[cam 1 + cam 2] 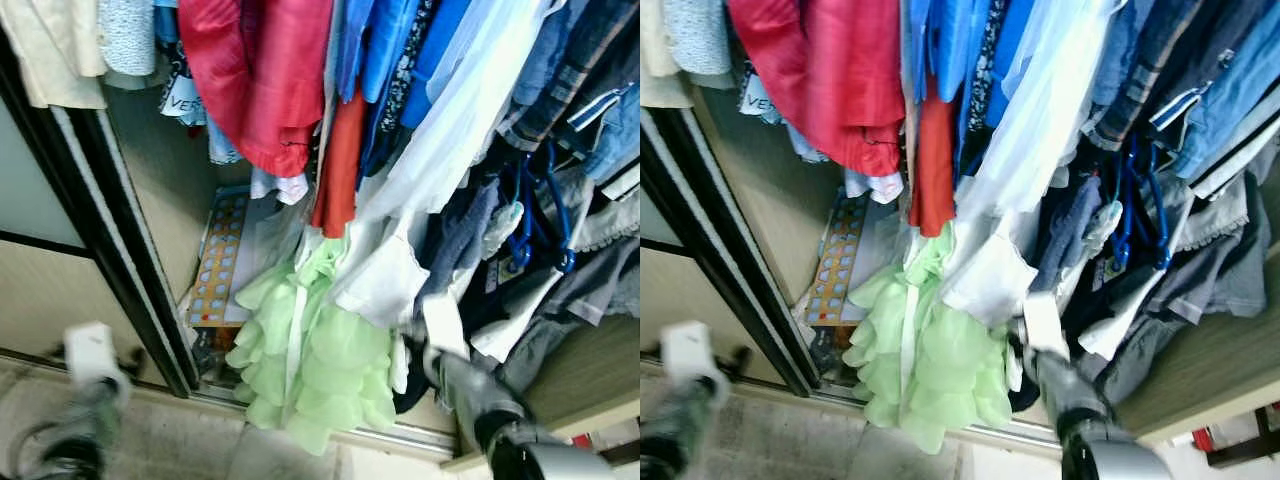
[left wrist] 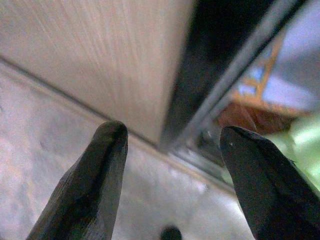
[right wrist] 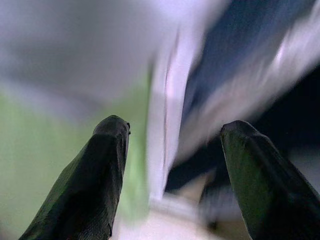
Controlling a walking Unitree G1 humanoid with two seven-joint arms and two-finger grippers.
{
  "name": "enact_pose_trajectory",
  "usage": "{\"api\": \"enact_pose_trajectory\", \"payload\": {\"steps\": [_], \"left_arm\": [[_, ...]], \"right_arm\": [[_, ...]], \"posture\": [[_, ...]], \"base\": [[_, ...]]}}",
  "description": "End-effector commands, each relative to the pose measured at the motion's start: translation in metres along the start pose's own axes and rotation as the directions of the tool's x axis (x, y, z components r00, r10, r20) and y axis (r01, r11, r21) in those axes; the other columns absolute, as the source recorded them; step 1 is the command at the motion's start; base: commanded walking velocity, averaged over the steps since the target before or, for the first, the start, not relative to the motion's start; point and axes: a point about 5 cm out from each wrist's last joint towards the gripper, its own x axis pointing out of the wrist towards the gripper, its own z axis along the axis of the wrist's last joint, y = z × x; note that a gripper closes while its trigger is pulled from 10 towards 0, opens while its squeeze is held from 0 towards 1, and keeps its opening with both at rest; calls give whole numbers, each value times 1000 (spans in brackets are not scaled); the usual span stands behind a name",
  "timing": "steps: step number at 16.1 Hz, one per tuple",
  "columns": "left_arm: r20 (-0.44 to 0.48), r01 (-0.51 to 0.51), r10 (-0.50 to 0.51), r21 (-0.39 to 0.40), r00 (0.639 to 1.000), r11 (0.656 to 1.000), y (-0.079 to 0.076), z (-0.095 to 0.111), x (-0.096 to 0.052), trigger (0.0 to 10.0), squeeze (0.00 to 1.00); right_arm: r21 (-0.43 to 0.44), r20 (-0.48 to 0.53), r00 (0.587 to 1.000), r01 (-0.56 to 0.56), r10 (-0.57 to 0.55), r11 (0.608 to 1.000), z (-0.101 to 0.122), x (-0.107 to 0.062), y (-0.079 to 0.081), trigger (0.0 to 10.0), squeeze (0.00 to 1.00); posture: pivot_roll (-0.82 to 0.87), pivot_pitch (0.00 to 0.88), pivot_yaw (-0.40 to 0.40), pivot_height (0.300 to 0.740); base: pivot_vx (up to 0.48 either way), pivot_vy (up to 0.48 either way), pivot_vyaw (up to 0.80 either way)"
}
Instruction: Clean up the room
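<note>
The right gripper (image 3: 172,145), jaws spread, is reaching into the wardrobe's hanging clothes (image 1: 440,130) at twelve o'clock, beside the green dress (image 1: 320,360). The left gripper (image 2: 172,150), also spread, is hovering by the sliding door (image 1: 60,290). Fingers risk snagging loose fabric.

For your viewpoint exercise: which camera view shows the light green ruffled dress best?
The left eye view: the green ruffled dress appears whole and sharp. The right eye view matches it closely; both wrist views catch only a blurred green patch.
</note>
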Motion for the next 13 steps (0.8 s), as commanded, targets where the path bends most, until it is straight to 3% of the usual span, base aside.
{"api": "enact_pose_trajectory", "payload": {"steps": [1, 3, 5, 6, 8, 10, 11, 13], "left_arm": [[59, 22, -23, 14, 998, 1000, 5, 14, 1, 10000, 0], [168, 100, -120, 122, 978, 987, 8, 33, -2, 10000, 0], [221, 166, -192, 130, 956, 977, 7, 43, -7, 10000, 0], [312, 200, -246, 172, 917, 964, 1, 55, -18, 10000, 0], [426, 273, -318, 164, 847, 948, -21, 64, -50, 10000, 0], [458, 319, -372, 190, 808, 928, -42, 52, -82, 10000, 0], [464, 328, -391, 213, 795, 920, -50, 48, -95, 10000, 0], [434, 324, -357, 150, 827, 934, -60, 28, -117, 10000, 0]], "right_arm": [[-23, 118, 993, 16, -13, 1000, 30, 4, -9, 10000, 0], [-47, 248, 969, 17, -5, 999, 65, 5, -15, 10000, 0], [-65, 320, 947, -3, 24, 998, 78, 3, -11, 10000, 0], [-87, 369, 926, -56, 84, 995, 85, 0, -6, 10000, 0], [-72, 396, 904, -143, 160, 987, 82, -10, 2, 10000, 0], [-135, 424, 876, -188, 228, 973, 71, -33, 9, 10000, 0], [-152, 425, 874, -186, 234, 971, 66, -42, 9, 10000, 0], [-155, 464, 860, -161, 215, 975, 58, -60, 13, 10000, 0]], "posture": [[-14, 104, -122, 740], [-15, 101, -123, 740], [-2, 87, -121, 740], [-8, 75, -112, 740], [-15, 66, -102, 740], [-19, 62, -92, 740], [-14, 56, -94, 740], [6, 17, -108, 740]], "base": [[0, 0, 0], [0, 0, 0], [0, 0, 0], [0, 0, 0], [0, 0, 0], [0, 0, 0], [0, 0, 0], [0, 0, 0]]}}
